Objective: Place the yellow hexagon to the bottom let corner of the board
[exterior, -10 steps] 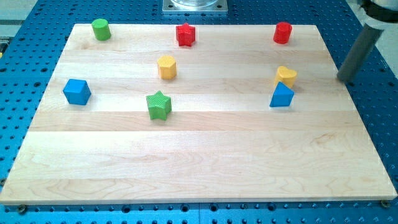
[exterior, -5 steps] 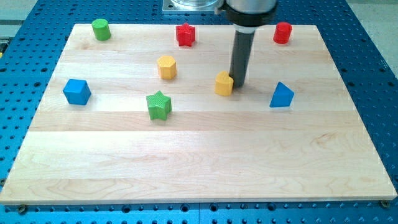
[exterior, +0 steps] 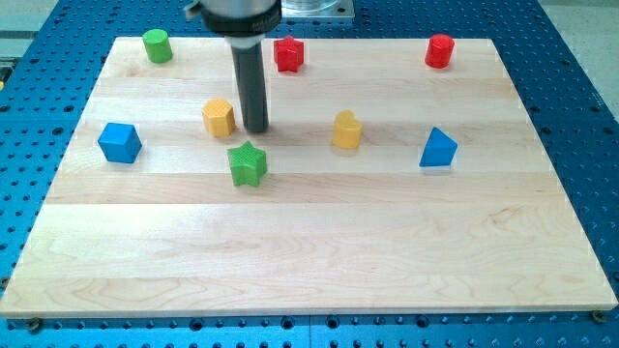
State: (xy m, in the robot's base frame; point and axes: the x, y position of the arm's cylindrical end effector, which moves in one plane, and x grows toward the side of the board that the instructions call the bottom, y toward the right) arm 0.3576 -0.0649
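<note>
Hexagon in yellow (exterior: 219, 117) sits on the upper left part of the wooden surface (exterior: 319, 261). My tip (exterior: 256, 129), a bare rod end effector with nothing to clench, stands just beside it on the view's right. The bottom-left corner lies down and left, so the push wants a start from above-right. Green star (exterior: 247, 162) below, blue cube (exterior: 120, 142) left, may crowd that path.

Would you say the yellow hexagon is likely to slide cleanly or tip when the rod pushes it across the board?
The yellow hexagon looks squat and flat-based, so it probably slides rather than tips. My tip sits just to its right; its flat facets may make it rotate under off-centre contact.
</note>
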